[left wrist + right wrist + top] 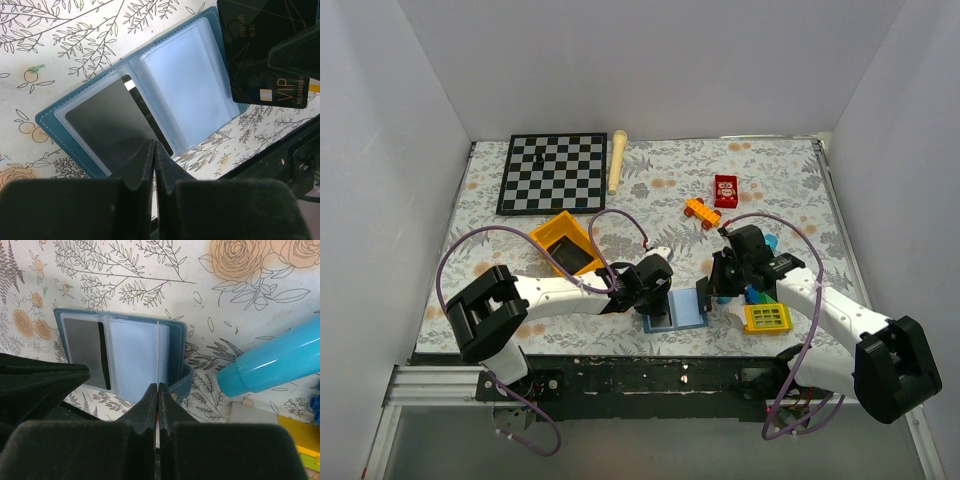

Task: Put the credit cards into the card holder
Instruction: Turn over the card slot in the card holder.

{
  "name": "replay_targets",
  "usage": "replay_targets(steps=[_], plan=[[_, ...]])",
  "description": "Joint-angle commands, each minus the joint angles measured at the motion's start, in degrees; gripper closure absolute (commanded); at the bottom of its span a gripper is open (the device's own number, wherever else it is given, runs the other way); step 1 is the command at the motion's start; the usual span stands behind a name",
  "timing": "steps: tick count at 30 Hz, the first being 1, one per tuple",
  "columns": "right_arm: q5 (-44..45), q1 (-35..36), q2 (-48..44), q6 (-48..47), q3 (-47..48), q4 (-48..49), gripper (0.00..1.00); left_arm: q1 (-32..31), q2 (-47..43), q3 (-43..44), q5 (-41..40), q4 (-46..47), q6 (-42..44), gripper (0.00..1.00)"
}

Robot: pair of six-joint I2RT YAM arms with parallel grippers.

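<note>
Card holder (195, 85) lies open and flat on the floral table (150, 280), at the near edge between the two arms. First card (107, 125) sits in the clear pocket on the left arm's side; the other pocket is bare.

Left gripper (154, 146): jaws shut on nothing, tips over the lower edge of the filled page. We judge it is pinning the holder, but we cannot confirm contact.

Right gripper (158, 389): jaws pinched on the second card (255, 55), which hangs over the holder's outer edge beside the empty pocket, not yet in.

Step in hand, as we read it: feed the second card into the empty pocket. We would bring it low and nearly flat, lead with one edge, and slide it along the page rather than press down, since the film looks limp and may buckle. We cannot tell which edge of the pocket opens. The left arm should weigh the holder down so it does not skate.

Views:
- Left wrist shows the card's face, its VIP print and both pockets.
- Right wrist shows that card only edge-on, as a thin pale line. It adds the snap tab (181, 385) and the blue tube (280, 362) close by, which the left wrist misses.
- Top view gives the arms' layout; the cards are too small there.
</note>
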Motion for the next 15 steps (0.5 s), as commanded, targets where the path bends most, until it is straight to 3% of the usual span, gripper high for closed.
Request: replay_targets(steps=[1, 15], plan=[[-1.25, 0.08, 0.89, -0.32, -0.93, 2.76, 0.99, -0.34, 0.06, -0.68, -0.01, 1.30, -0.74, 1.00], [-0.54, 0.69, 3.26, -0.40, -1.02, 2.76, 0.99, -0.51, 0.85, -2.53, 0.34, 1.65, -1.36, 1.00]])
